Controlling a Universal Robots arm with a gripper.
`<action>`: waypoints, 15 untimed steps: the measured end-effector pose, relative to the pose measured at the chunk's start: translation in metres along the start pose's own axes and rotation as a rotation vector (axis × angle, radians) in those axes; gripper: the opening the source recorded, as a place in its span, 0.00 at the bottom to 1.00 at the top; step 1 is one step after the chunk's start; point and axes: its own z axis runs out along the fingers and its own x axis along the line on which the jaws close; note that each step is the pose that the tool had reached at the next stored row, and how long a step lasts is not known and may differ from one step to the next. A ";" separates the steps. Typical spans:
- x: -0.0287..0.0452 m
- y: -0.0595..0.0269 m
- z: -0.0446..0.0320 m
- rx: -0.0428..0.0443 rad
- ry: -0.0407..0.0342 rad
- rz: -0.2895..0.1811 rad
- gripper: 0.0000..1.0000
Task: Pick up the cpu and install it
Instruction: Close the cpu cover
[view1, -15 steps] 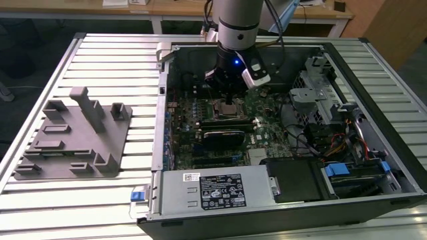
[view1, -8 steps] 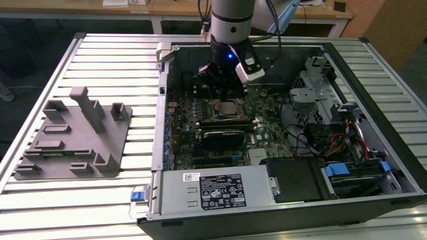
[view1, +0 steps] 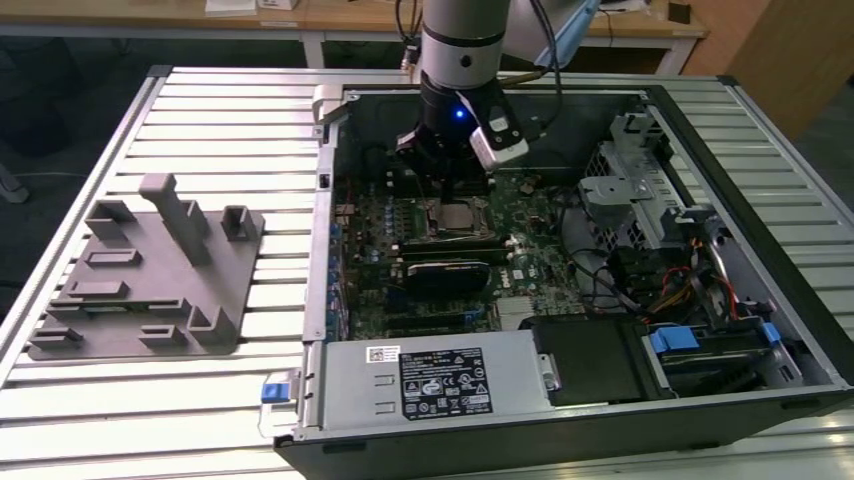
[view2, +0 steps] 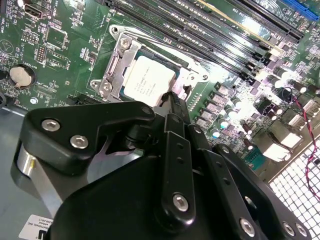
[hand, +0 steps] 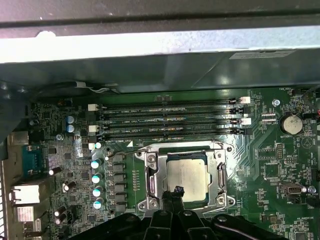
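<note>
First wrist view shows the cpu (hand: 187, 175) lying in its socket (hand: 151, 176); the gripper (hand: 177, 191), jaws pressed together, hangs at the cpu's edge.

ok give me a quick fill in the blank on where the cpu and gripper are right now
1. The cpu lies in the ___ on the green motherboard.
2. The gripper is poised right above the ___.
3. In the exterior view, the grey fixture stands on the table outside the computer case, on that view's ___.
Missing words: socket; cpu; left.
</note>
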 end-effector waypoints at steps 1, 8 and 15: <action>0.0000 0.0000 0.0000 -0.0001 0.0000 0.000 0.11; 0.0000 0.0000 0.0015 0.0001 0.0001 0.000 0.11; 0.0004 0.0000 0.0022 -0.0001 0.0000 0.000 0.11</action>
